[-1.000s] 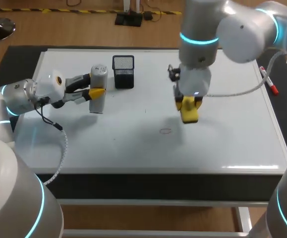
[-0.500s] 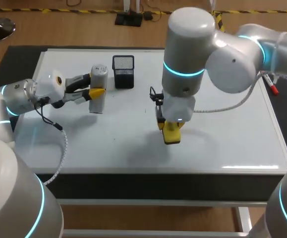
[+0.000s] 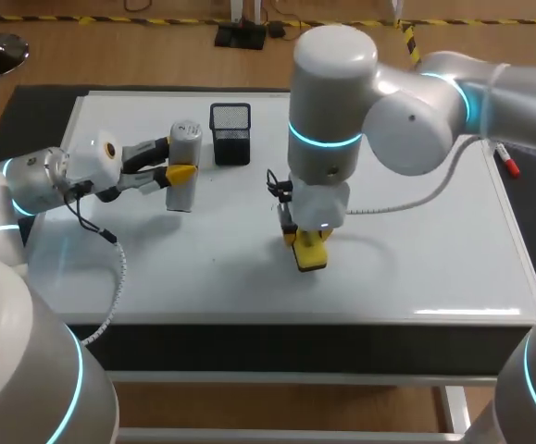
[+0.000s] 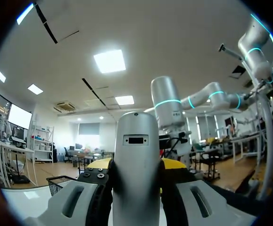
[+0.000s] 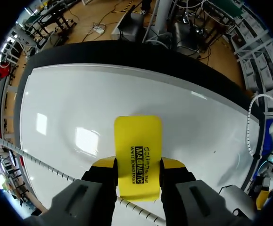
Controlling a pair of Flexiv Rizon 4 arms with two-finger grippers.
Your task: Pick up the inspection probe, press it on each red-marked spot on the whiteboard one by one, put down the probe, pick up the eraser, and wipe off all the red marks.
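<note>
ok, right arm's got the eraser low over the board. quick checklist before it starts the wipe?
1. Grip on eraser: ok. The right gripper has both fingers on its sides.
2. Eraser touching whiteboard: cannot tell. It sits low over the board, but the contact is hidden.
3. Red marks located: cannot tell. None shows on the bare board, and what lies under the eraser is hidden.
4. Probe put down: not ok. The left gripper is shut on it.
5. Wipe area free: ok. The probe and mesh basket stand well apart from the eraser.
</note>
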